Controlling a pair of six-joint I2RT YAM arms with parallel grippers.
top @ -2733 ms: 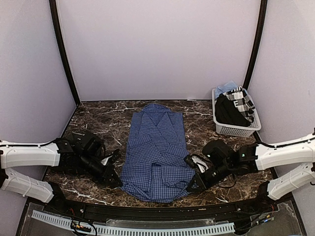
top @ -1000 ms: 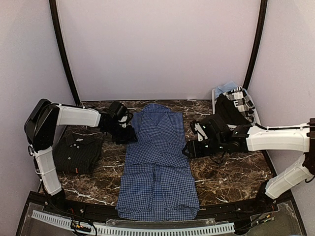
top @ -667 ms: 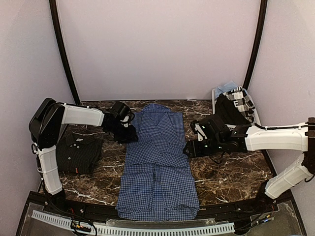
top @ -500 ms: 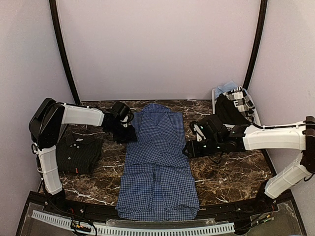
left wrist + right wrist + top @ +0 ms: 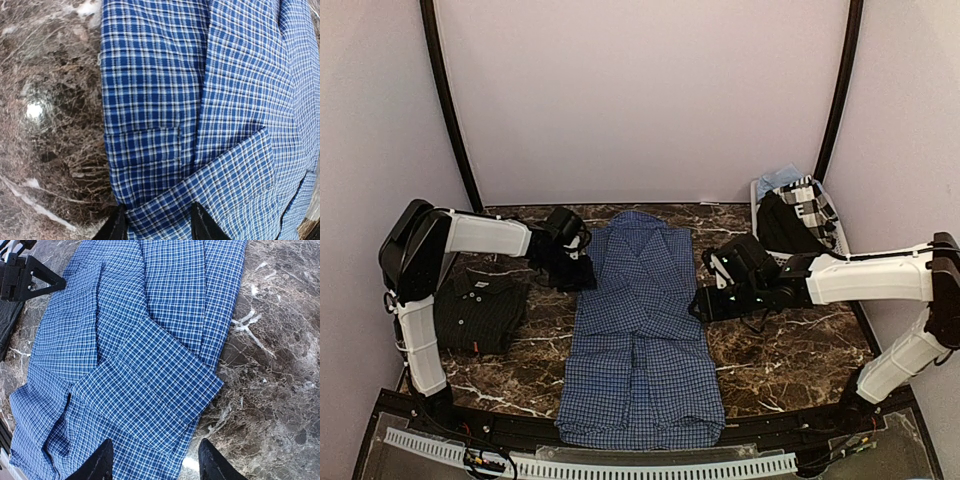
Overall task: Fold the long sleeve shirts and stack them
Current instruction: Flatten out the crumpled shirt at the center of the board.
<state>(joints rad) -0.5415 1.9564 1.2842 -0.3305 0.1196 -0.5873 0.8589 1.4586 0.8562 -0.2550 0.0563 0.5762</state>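
The blue checked long sleeve shirt (image 5: 640, 330) lies flat down the middle of the marble table, collar at the far end, sleeves folded in across its front. A near-black shirt (image 5: 480, 310) sits folded on the left. My left gripper (image 5: 585, 278) is at the blue shirt's left edge. In the left wrist view its jaws (image 5: 157, 227) straddle the folded edge of the cloth (image 5: 210, 100), still apart. My right gripper (image 5: 697, 305) hovers at the shirt's right edge, open (image 5: 155, 465) over the folded sleeve cuff (image 5: 165, 385), holding nothing.
A white slatted basket (image 5: 800, 262) holding more clothes stands at the back right, just behind the right arm. Bare marble (image 5: 780, 360) shows to the right of the blue shirt. Black frame posts and pale walls close in the table.
Both arms came up from the shirt's near end to its middle, leaving it stretched longer. In the last second the left jaws narrowed at the left edge and the right gripper edged left.
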